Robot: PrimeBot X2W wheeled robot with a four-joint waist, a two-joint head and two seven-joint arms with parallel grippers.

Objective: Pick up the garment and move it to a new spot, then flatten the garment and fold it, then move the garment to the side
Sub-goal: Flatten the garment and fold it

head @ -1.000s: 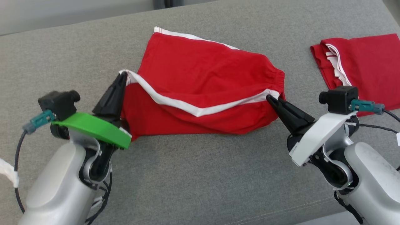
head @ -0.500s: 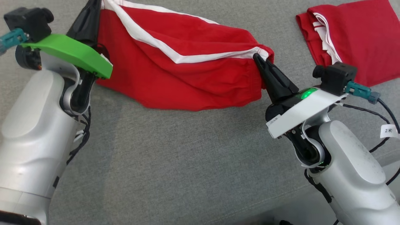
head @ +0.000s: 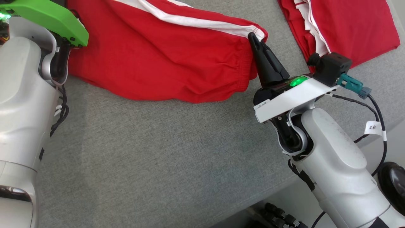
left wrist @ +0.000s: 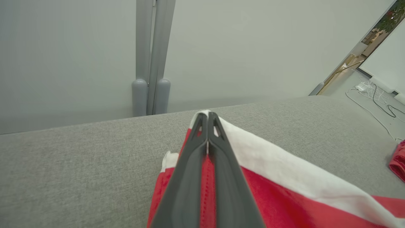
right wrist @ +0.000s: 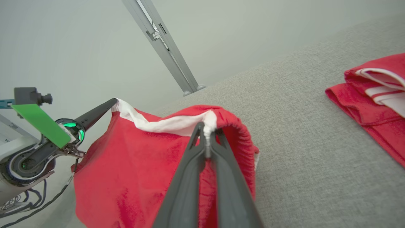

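In the head view, the red shorts (head: pixel 158 63) hang stretched between both arms over the grey upholstered surface (head: pixel 158 152). The right gripper (head: pixel 255 37) is pinched tight on their white-trimmed corner. A folded red garment (head: pixel 348 28) lies apart on the right. In the left wrist view, the left gripper (left wrist: pixel 207 116) is clamped closed on the shorts' white edge. In the right wrist view, the right gripper's fingers meet on bunched white trim.

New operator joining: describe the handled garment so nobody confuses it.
On the grey cushion, find the red garment with white trim. The left gripper and right gripper pinch its white edge, stretching it between them; the folded red garment to the right lies untouched.
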